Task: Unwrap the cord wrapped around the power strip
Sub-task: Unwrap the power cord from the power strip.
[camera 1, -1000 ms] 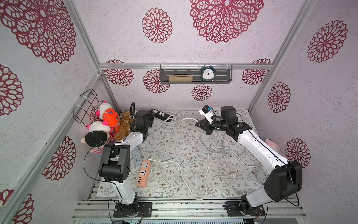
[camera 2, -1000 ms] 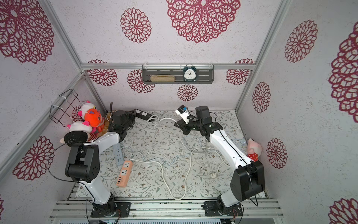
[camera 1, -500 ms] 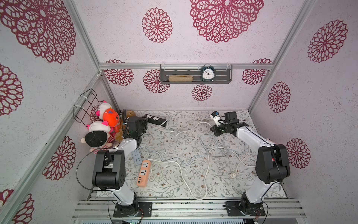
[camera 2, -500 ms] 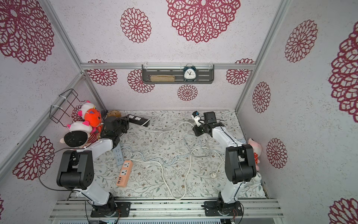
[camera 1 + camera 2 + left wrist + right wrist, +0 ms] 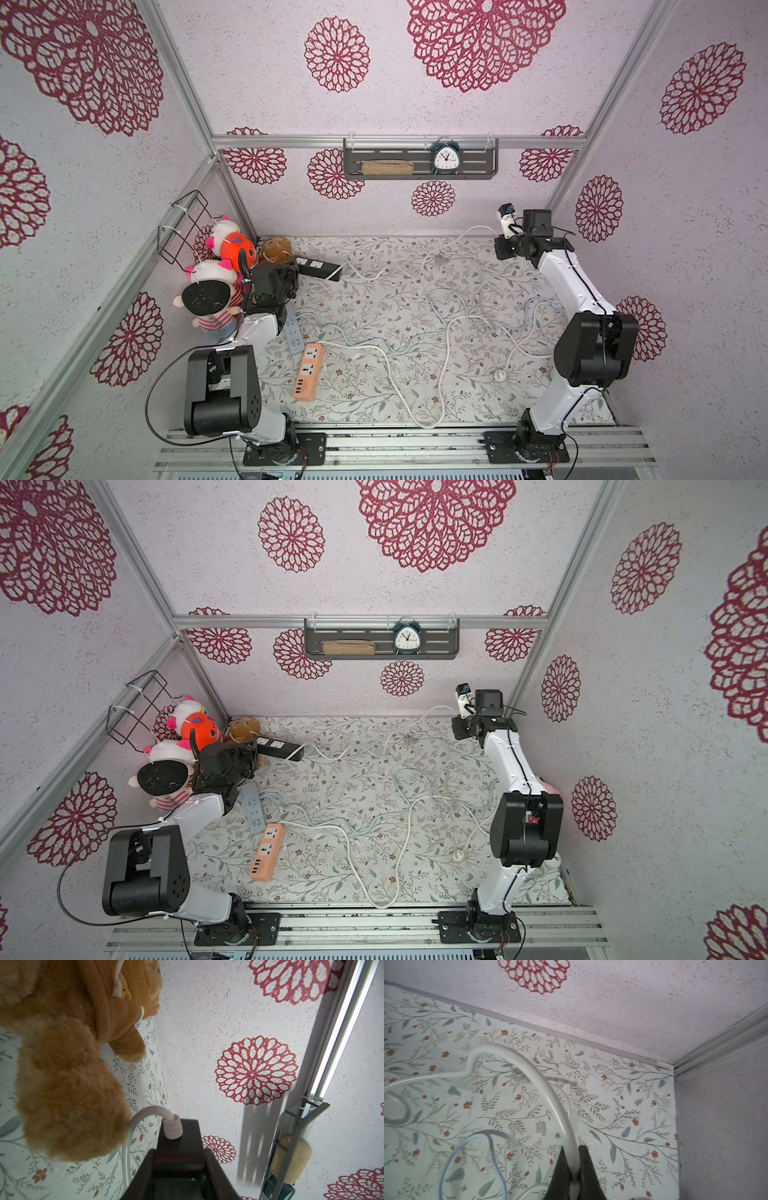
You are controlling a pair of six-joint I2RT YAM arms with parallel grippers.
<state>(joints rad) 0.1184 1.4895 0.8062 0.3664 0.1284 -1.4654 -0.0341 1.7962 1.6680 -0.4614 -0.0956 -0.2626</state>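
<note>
The left pincer (image 5: 179, 1152) is clamped across the black power strip (image 5: 318, 268), holding it at the back left of the tabletop (image 5: 374, 299), just beside a brown plush toy (image 5: 62, 1084), with the cord outlet pointing away from the arm. This grip probably anchors the strip so that a pull on the cord does not drag it along. The right pincer (image 5: 572, 1148) is pressed together on the white cord (image 5: 440, 245), pinching it above the back right corner, well apart from the strip. The two arms seem set this far apart to draw the cord out along its length. It runs between them in loose waves, and no turns show around the strip's body, so the unwrapping looks almost finished. An orange power strip (image 5: 308, 372) and other loose cords lie nearer the front, and the lifted cord stays clear of them.
</note>
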